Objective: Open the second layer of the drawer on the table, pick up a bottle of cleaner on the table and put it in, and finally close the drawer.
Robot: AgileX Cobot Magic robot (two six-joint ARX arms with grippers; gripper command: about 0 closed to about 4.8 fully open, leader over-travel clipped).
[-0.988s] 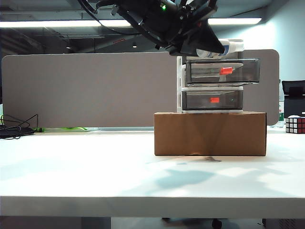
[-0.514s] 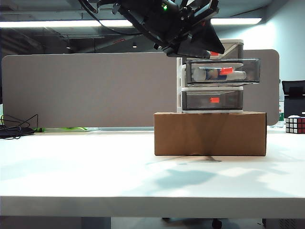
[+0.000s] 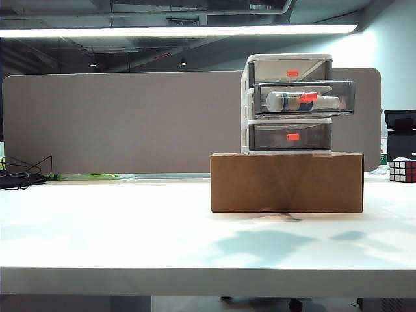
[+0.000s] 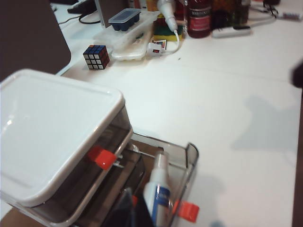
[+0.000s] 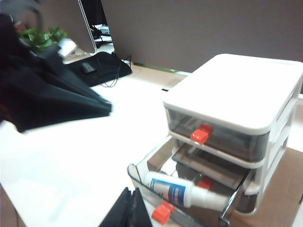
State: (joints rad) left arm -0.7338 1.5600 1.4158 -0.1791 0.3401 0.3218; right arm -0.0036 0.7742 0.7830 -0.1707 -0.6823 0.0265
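Sitting on a brown cardboard box (image 3: 286,182) on the table (image 3: 130,227), the drawer (image 3: 289,65) has its second layer (image 3: 344,97) pulled out. The bottle of cleaner (image 3: 299,101) lies sideways inside, along the front. Both grippers hover above it: the left gripper (image 4: 132,208) shut and empty, the right gripper (image 5: 129,210) looking shut too. A push toward the frame closes it.

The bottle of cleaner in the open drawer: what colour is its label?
Blue, on a white bottle of cleaner; the right wrist view shows it best.
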